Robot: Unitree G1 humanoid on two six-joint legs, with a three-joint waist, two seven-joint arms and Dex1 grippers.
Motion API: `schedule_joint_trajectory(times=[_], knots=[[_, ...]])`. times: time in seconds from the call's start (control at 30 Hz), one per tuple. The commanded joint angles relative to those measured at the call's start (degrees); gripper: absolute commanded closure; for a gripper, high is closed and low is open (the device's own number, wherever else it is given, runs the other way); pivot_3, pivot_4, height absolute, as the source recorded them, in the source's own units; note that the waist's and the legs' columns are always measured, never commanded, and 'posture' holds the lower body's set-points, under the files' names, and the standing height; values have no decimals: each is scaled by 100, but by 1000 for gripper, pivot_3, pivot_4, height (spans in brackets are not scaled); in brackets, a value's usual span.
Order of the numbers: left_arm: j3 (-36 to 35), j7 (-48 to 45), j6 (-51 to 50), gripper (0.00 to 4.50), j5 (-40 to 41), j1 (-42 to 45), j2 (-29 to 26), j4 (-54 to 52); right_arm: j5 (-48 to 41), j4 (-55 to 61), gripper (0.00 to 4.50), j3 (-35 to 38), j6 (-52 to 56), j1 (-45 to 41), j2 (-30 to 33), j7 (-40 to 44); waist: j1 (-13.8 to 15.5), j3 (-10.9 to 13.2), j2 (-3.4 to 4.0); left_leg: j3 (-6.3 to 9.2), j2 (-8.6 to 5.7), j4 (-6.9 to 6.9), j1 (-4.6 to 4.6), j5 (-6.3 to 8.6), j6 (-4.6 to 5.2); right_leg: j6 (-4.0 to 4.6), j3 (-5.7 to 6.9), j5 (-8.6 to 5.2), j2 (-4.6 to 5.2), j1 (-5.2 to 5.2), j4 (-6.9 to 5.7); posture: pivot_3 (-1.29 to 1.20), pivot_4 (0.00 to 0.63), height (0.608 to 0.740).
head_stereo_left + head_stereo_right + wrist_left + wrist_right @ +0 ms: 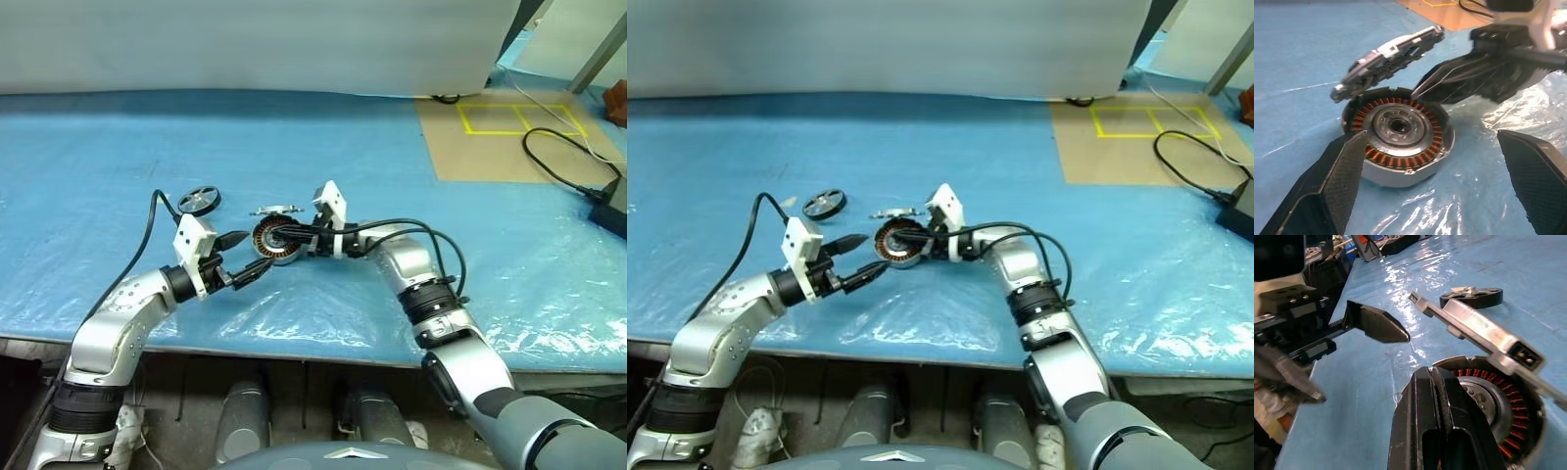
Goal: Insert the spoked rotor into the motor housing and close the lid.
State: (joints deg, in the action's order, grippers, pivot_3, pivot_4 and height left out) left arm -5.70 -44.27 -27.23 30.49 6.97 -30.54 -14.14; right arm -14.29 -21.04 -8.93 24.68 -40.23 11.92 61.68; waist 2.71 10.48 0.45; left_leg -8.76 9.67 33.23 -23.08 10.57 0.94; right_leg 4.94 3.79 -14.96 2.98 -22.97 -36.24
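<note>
Tools first: my right tool (286,235) is pinched closed, empty, its tips over the motor housing (1398,142) on the counter (88,176); left tool (243,259) gapes just beside it. Lid (1388,56) stands tilted at the housing's far rim. Spoked rotor (199,201) lies apart: light, rigid, thin. I'd pinch its dark rim.

This looks like a workshop or robotics test lab. The table (88,186) is wrapped in blue plastic sheeting, motor parts lie loose on it, a brown board (509,137) at the far right carries yellow tape squares, and a black cable (558,166) runs to a power brick (612,208).
</note>
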Motion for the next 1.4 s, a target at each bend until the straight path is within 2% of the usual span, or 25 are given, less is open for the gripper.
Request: schedule_joint_trajectory(times=[0.03, 0.2, 0.47, 0.7, 1.07, 1.4], knots=[[-339, -43, 10, 0, 171, 62, -147, -121, -303, 578, 4467, 323, 318, 204, 406, 37, 5, 0, 0, 0, 0, 1, 1, 0, 0, 0, 0, 0, 0, 1, 0, 0, 150, 740], [-379, -132, 76, 0, 116, 86, -228, 37, -421, 876, 4467, 549, 454, 420, 755, -165, -14, 0, -1, 0, -1, 4, 3, -1, -2, 0, 0, 0, 0, 2, -2, 0, 150, 740], [-52, -313, 103, 0, 4, 352, -134, 302, -528, 1350, 4467, 261, 558, 417, 401, -370, -20, 0, 0, 0, -1, 5, 9, -1, -1, 2, -2, -1, 0, 0, -13, 0, 150, 740], [358, -453, 160, 0, -132, 303, -29, 235, -439, 1355, 4467, 78, 446, 455, 397, -405, 12, -1, -1, 1, -3, 9, 5, -2, -1, 1, -2, -1, 2, 1, -13, 0, 150, 740], [-104, -366, 247, 0, -131, 263, -213, 467, -411, 1335, 4467, -11, 388, 506, 479, -457, -17, -1, -1, 2, -3, 11, 8, -3, -4, 1, -2, -1, 2, 1, -23, 0, 150, 740], [586, -365, 295, 0, -359, 863, 300, 559, -268, 1062, 4467, -130, 124, 343, 331, -511, 32, -1, -2, 4, -3, 34, 6, -3, -4, 1, -3, -1, 4, 2, -39, 0, 150, 740]])
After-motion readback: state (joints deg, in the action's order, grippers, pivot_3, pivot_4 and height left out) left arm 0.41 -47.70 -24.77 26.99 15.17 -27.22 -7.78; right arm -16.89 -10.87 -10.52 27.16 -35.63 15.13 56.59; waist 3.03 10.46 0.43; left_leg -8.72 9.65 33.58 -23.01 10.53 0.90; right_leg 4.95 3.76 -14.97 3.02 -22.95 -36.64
